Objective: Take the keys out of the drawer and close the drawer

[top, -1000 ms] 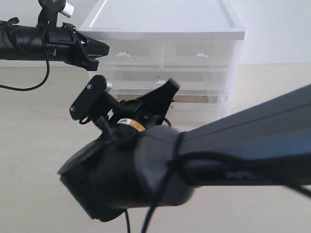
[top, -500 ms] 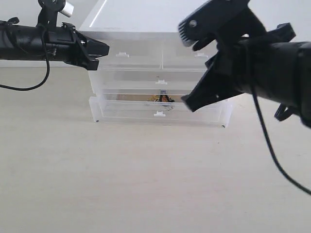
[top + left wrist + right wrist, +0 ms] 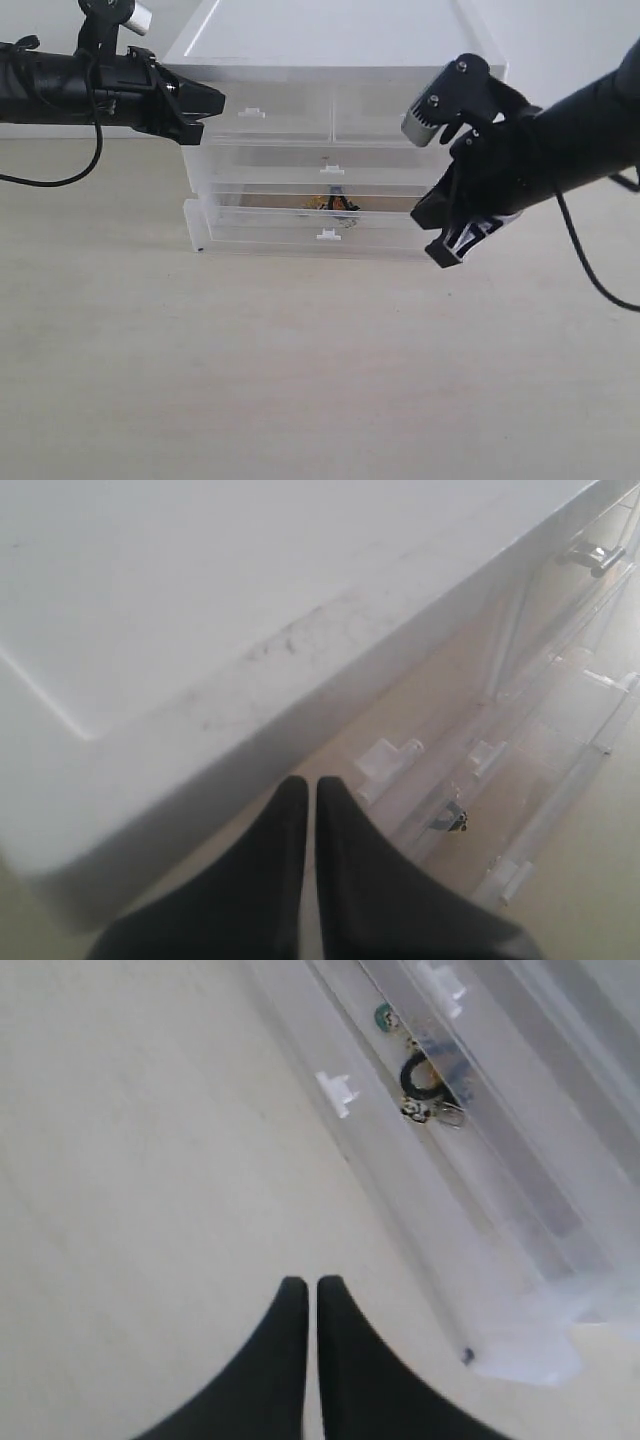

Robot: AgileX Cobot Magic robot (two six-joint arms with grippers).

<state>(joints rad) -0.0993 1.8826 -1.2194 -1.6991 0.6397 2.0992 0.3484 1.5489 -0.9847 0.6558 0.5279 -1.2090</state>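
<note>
The keys lie in the lowest drawer, a gold bunch with a black loop. That drawer stands pulled out a little, its tab handle facing front. In the right wrist view the keys show through the drawer's open top, beyond the handle. My right gripper is shut and empty, tilted down over the table by the drawer's right front corner; its tips hover above bare table. My left gripper is shut and empty at the cabinet's upper left corner. The left wrist view shows that gripper's tips below the lid edge.
The white cabinet stands at the back middle of a pale table. Above the open drawer sit a shut wide drawer and two half-width top drawers. A black cable hangs from the right arm.
My right arm swung away from the camera to the right, then came in beside the drawer's right front corner. The left arm, drawer and keys stayed put.
</note>
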